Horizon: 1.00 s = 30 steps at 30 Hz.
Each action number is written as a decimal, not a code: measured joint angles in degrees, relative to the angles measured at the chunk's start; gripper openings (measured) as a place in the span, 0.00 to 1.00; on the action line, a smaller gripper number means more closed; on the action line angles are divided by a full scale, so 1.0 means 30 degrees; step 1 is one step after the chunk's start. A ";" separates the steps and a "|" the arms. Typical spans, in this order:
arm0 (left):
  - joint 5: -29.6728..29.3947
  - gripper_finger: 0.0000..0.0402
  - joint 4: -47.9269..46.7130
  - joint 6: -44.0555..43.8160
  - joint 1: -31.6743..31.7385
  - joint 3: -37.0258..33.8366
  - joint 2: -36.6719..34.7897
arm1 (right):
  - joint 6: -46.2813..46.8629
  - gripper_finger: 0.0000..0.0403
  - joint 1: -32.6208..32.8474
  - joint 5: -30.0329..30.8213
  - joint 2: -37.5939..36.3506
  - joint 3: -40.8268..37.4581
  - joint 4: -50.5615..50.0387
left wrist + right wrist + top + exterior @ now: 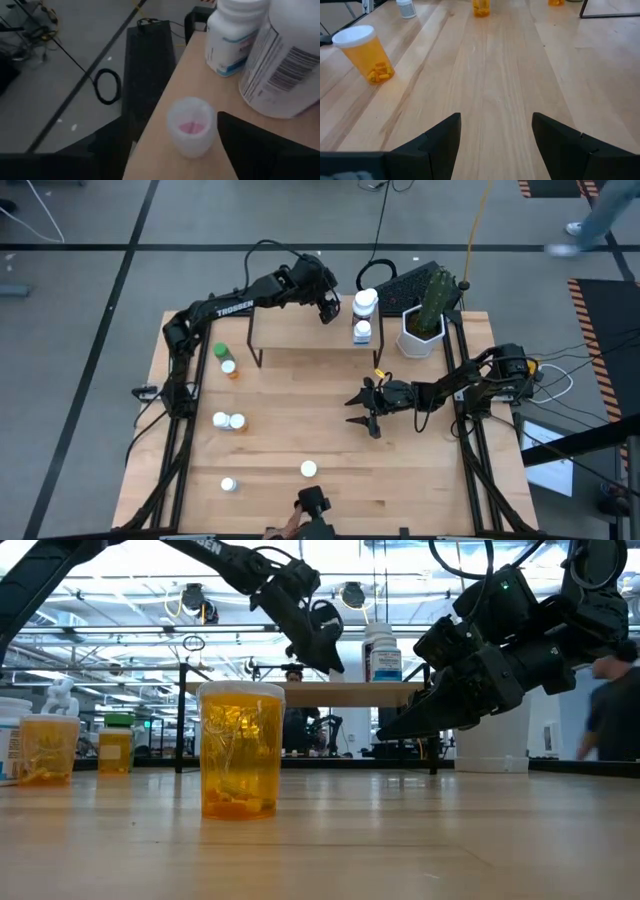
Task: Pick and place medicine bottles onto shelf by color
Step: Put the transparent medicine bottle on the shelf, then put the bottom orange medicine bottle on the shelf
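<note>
Hiding a small bottle [190, 126] in overhead view, left pincer [328, 311] above shelf [300, 330]

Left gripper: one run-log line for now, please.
left gripper: open over shelf | small bottle: between fingers, standing | right gripper: open, empty

1. The wooden desk [330, 410] carries a low shelf [300, 330] at its far edge, with a cactus pot [422, 330] toward the far right corner.
2. On the shelf's right end stand three white bottles [364, 305] and a small translucent bottle [191, 125].
3. Loose bottles [228, 420] lie along the desk's left side and near edge.
</note>
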 joint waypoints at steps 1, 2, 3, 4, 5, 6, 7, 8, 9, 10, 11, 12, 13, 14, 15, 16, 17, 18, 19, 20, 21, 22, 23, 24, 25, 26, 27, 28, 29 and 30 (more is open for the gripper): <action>-0.0218 0.73 -0.0066 0.0336 -0.0150 -0.0005 -0.0216 | -0.0144 0.59 0.0000 0.0007 0.0000 0.0000 -0.0007; -0.0434 0.73 0.0028 0.0783 -0.0361 -0.0005 -0.0500 | -0.0228 0.59 0.0000 0.0007 0.0000 0.0000 -0.0007; -0.0610 0.74 0.0132 0.1286 -0.0643 -0.0005 -0.0836 | -0.0270 0.59 0.0000 0.0007 0.0000 0.0000 -0.0007; -0.0901 0.74 0.0169 0.1684 -0.0929 0.0000 -0.1179 | -0.0270 0.59 -0.0007 0.0014 0.0000 0.0000 -0.0007; -0.1194 0.73 0.0142 0.1933 -0.1200 0.0002 -0.1545 | -0.0272 0.59 -0.0007 0.0015 0.0000 0.0000 -0.0007; -0.1509 0.73 0.0023 0.2025 -0.1486 0.0002 -0.1913 | -0.0276 0.59 -0.0007 0.0015 0.0000 0.0000 -0.0007; -0.1881 0.73 -0.0138 0.2071 -0.1786 0.0002 -0.2206 | -0.0273 0.59 -0.0007 0.0015 0.0000 0.0000 -0.0007; -0.2235 0.72 -0.0341 0.2069 -0.2091 0.0002 -0.2550 | -0.0272 0.59 -0.0007 0.0015 0.0000 0.0000 -0.0007; -0.2508 0.72 -0.0779 0.2068 -0.2374 0.0002 -0.2972 | -0.0271 0.59 -0.0007 0.0012 0.0000 0.0000 -0.0007; -0.2800 0.72 -0.1395 0.2044 -0.2664 0.0002 -0.3404 | -0.0280 0.59 -0.0007 -0.0013 0.0000 0.0000 -0.0007; -0.3096 0.72 -0.1899 0.1981 -0.2997 0.0004 -0.3763 | -0.0355 0.59 -0.0007 -0.0061 0.0000 0.0000 0.0000; -0.3296 0.72 -0.2505 0.1948 -0.3310 0.0044 -0.4129 | -0.0561 0.59 0.0007 -0.0213 0.0000 0.0000 0.0000; -0.3431 0.72 -0.3451 0.1872 -0.3558 0.0053 -0.4467 | -0.0837 0.59 0.0007 -0.0498 0.0000 0.0000 0.0013; -0.3643 0.72 -0.4580 0.1682 -0.3782 0.0048 -0.4692 | -0.1104 0.59 0.0060 -0.0593 0.0000 0.0000 0.0108; -0.3928 0.71 -0.5516 0.1377 -0.4000 0.0035 -0.4803 | -0.1318 0.59 0.0133 -0.0692 0.0000 0.0000 0.0322; -0.4276 0.70 -0.6316 0.1010 -0.4183 -0.0037 -0.4851 | -0.1523 0.59 0.0240 -0.0892 0.0000 0.0000 0.0664; -0.4594 0.69 -0.7130 0.0562 -0.4338 -0.0238 -0.4914 | -0.1606 0.59 0.0391 -0.0976 0.0000 0.0007 0.1047; -0.4925 0.68 -0.8070 0.0030 -0.4496 -0.0516 -0.4959 | -0.1631 0.59 0.0585 -0.0984 -0.0003 0.0075 0.1328; -0.5254 0.67 -0.8892 -0.0601 -0.4705 -0.0832 -0.4983 | -0.1649 0.59 0.0770 -0.0991 -0.0007 0.0216 0.1450; -0.5559 0.66 -0.9446 -0.1238 -0.4953 -0.1181 -0.4993 | -0.1690 0.59 0.0967 -0.0991 -0.0007 0.0406 0.1418; -0.5850 0.65 -0.9966 -0.1767 -0.5245 -0.1636 -0.4993 | -0.1708 0.59 0.1142 -0.0991 -0.0007 0.0624 0.1229; -0.6109 0.64 -1.0596 -0.2241 -0.5545 -0.2180 -0.4993 | -0.1759 0.59 0.1294 -0.0991 -0.0007 0.0883 0.0963; -0.6392 0.63 -1.1067 -0.2716 -0.5892 -0.2782 -0.4989 | -0.1918 0.59 0.1435 -0.0984 -0.0007 0.1198 0.0447; -0.6643 0.62 -1.1190 -0.3188 -0.6247 -0.3446 -0.4979 | -0.2142 0.59 0.1545 -0.0940 -0.0007 0.1497 -0.0035; -0.6803 0.61 -1.1119 -0.3654 -0.6602 -0.4098 -0.4972 | -0.2350 0.59 0.1637 -0.0728 -0.0007 0.1760 -0.0521; -0.6843 0.60 -1.1020 -0.4157 -0.6958 -0.4714 -0.4972 | -0.2630 0.59 0.1730 -0.0346 -0.0007 0.2011 -0.0914; -0.6878 0.59 -1.0871 -0.4674 -0.7368 -0.5307 -0.4972 | -0.2879 0.59 0.1766 0.0016 -0.0007 0.2243 -0.1130; -0.6908 0.58 -1.0713 -0.5169 -0.7791 -0.5837 -0.4972 | -0.3066 0.59 0.1770 0.0376 -0.0007 0.2430 -0.1229; -0.6937 0.58 -1.0526 -0.5631 -0.8237 -0.6302 -0.4972 | -0.3096 0.59 0.1755 0.0615 -0.0007 0.2569 -0.1246; -0.6984 0.57 -1.0404 -0.6030 -0.8717 -0.6716 -0.4972 | -0.3103 0.59 0.1748 0.0640 -0.0007 0.2675 -0.1246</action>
